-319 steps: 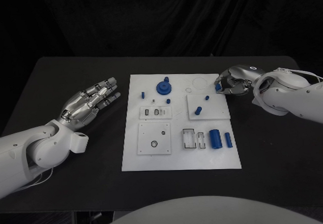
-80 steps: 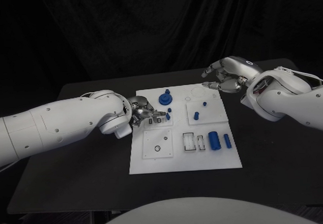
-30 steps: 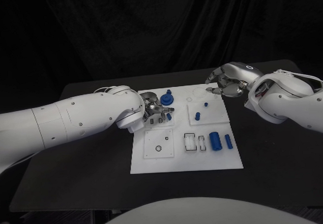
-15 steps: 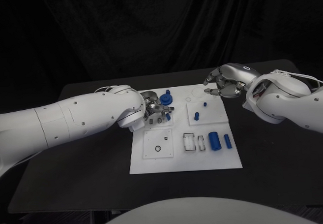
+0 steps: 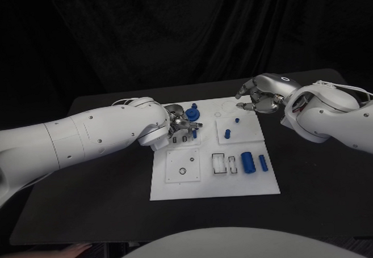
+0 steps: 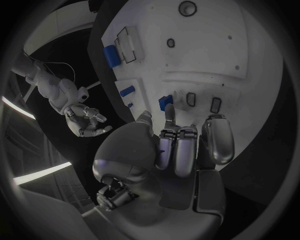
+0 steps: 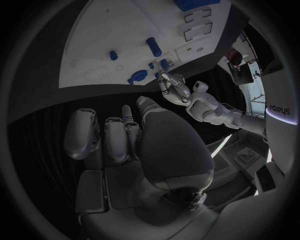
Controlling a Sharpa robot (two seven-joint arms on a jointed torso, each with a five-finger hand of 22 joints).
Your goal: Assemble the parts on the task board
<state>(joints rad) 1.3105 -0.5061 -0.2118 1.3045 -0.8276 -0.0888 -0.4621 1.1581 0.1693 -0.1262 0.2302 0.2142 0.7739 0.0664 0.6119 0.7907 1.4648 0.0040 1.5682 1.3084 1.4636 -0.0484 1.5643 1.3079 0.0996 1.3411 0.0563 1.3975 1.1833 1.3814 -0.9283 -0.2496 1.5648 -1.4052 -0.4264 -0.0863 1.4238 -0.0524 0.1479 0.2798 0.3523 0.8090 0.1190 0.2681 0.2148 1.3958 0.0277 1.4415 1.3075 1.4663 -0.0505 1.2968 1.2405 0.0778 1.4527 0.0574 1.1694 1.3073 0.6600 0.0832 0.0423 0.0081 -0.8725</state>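
1. The task board (image 5: 213, 187) lies in the middle of the black table (image 5: 99, 200), its long side running away from the robot.
2. On the board, a blue gear-like part (image 5: 191, 113) stands near the far edge, a blue peg (image 5: 227, 133) rises from the raised square plate on the right, and two blue cylinders (image 5: 247, 161) lie side by side near the right edge.
3. The left hand (image 5: 182, 126) is over the board's left side beside the small slots; in the left wrist view a small blue part (image 6: 165, 101) sits at its fingertips, not gripped.
4. The right hand (image 5: 259, 100) hovers by the board's far right corner, fingers curled inward; I cannot tell whether it holds anything.
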